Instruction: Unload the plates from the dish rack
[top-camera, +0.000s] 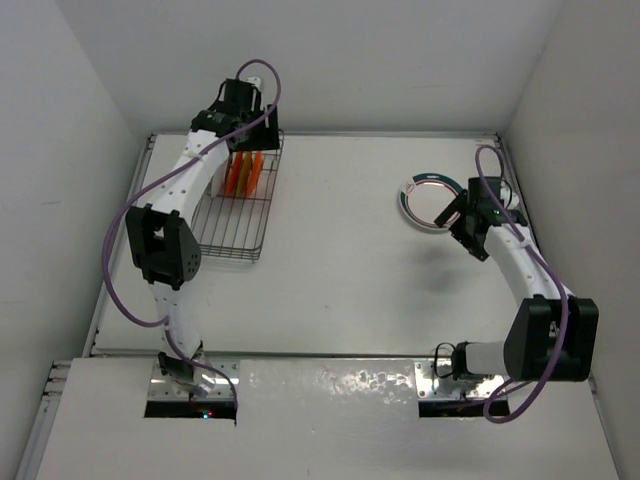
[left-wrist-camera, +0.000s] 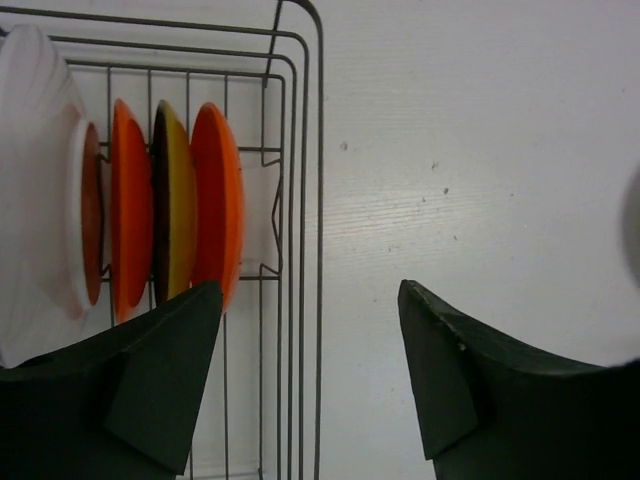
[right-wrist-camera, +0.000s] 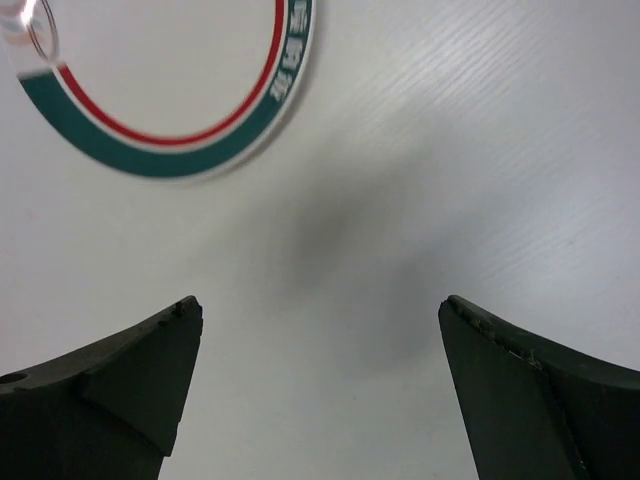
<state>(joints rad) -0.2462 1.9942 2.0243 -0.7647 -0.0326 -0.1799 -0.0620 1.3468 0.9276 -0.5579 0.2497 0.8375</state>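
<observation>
Dark thin-wire dish rack (top-camera: 235, 228) at the far left of the matte white table (top-camera: 350, 280). Rectangular, long side running away from the arm bases, raised rim of rounded wire loops.

At its far end, plates (top-camera: 244, 172) standing on edge in a row, faces turned left and right.

From the left wrist view, in order from the left:
- a glossy white plate (left-wrist-camera: 35, 190)
- a small white plate (left-wrist-camera: 85, 215) with a reddish-brown inner face
- an orange plate (left-wrist-camera: 130, 210)
- a yellowish plate (left-wrist-camera: 180, 200) with a dark back
- an outer orange plate (left-wrist-camera: 218, 190)

All smooth, round and packed close; touching or not, hard to tell.

Left gripper (left-wrist-camera: 310, 290) over the rack's right rim, dark wedge-shaped fingers apart, gripping nothing. Rim wires in the gap. One fingertip overlapping the lower edge of the outer orange plate, contact unclear.

Flat on the table's right side, well apart from the rack, a ringed plate (top-camera: 432, 198): white, with a teal outer band and a thin red line inside it.

Right gripper (right-wrist-camera: 320, 305) just beside it above bare table, fingers spread wide, holding nothing, a soft shadow underneath.
</observation>
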